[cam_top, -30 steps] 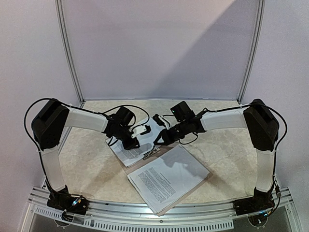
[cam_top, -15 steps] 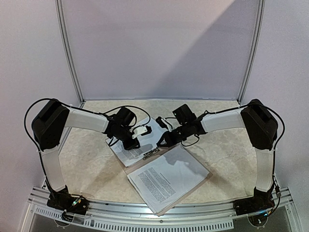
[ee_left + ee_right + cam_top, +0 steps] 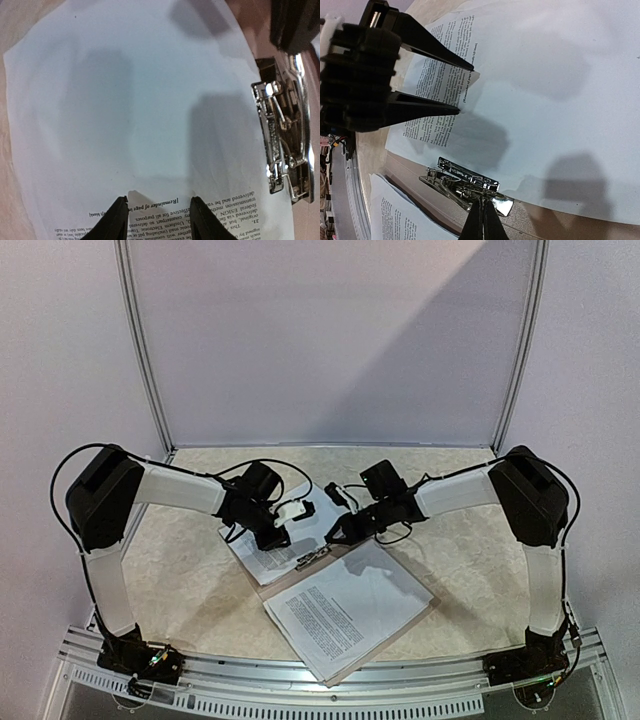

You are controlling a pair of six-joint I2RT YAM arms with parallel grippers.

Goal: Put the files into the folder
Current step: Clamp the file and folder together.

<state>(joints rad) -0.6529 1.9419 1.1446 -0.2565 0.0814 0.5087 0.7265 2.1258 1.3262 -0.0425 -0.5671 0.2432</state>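
The tan-brown folder (image 3: 288,583) lies open on the table. A printed white sheet of the files (image 3: 345,605) covers its near half. Another sheet (image 3: 140,100) lies on the far half beside a shiny metal clip (image 3: 282,145). My left gripper (image 3: 159,202) stands open, both fingertips resting on that sheet's printed end. In the right wrist view the same gripper (image 3: 466,89) shows with its jaws apart on the paper (image 3: 545,75). My right gripper (image 3: 482,202) is shut, its tip at the raised lever of the clip (image 3: 462,182), over the folder's brown board (image 3: 560,227).
The beige speckled table (image 3: 180,580) is enclosed by white walls at the back and sides. A metal rail (image 3: 300,680) runs along the near edge between the two arm bases. Both arms (image 3: 190,490) reach inward over the folder.
The right gripper has shifted a little right and down at the clip. The left gripper and the papers have stayed where they were.
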